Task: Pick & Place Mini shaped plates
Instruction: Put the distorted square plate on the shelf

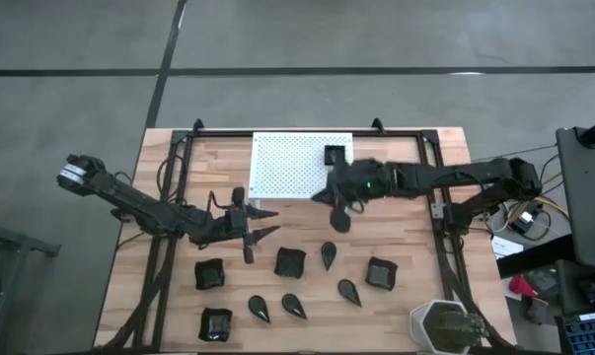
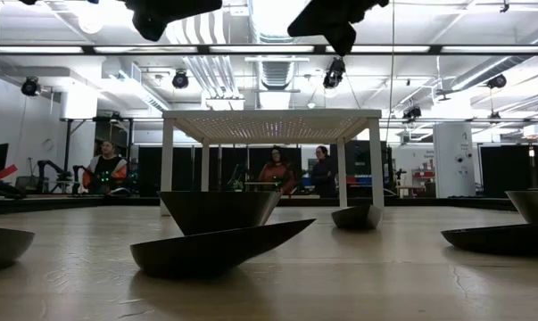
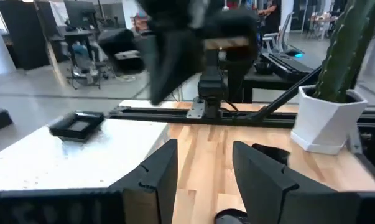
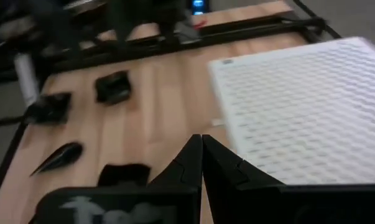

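From above, your right gripper [image 1: 338, 207] hangs at the front edge of the white perforated stand [image 1: 292, 163], where one small square plate [image 1: 334, 155] sits, while your left gripper [image 1: 260, 223] waits over the wood, the other black plates [image 1: 290, 261] spread on the table [image 1: 415, 247] nearer the front. Your left wrist view shows its fingers [image 3: 159, 174] parted, nothing between. Your right wrist view shows its fingers [image 4: 186, 163] pressed together on nothing.

Grey concrete floor [image 1: 307, 39] crossed by dark lines; strip lights [image 2: 81, 49] and ducts overhead; three people [image 2: 276, 169] stand by benches behind.
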